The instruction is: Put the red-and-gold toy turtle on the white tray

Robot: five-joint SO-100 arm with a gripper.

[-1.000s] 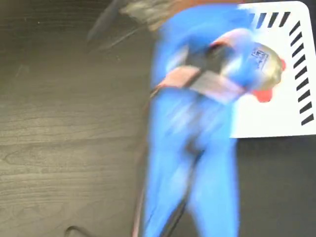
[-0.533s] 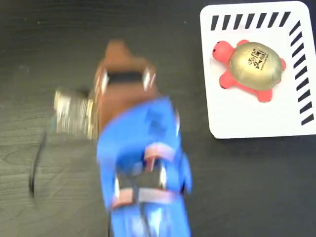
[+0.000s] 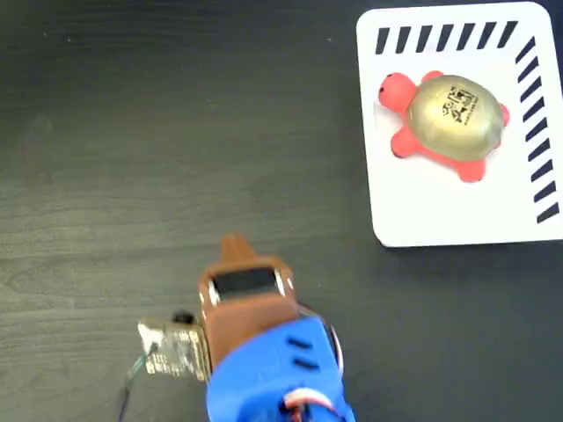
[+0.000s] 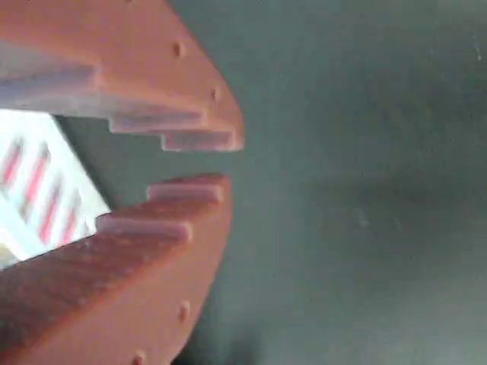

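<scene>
Red-and-gold toy turtle (image 3: 447, 126) w/ shiny domed shell & black logo lay on the flat white tray (image 3: 440, 215) w/ black diagonal stripes, upper right of fixed view, head pointing left. Brown two-finger gripper (image 3: 233, 245) on the blue arm (image 3: 277, 378) sat at bottom centre over the dark wood-grain counter (image 3: 132, 158), well apart from tray. Wrist view: gripper (image 4: 199, 163) fingers nearly pressed together, slim gap, holding nothing.
</scene>
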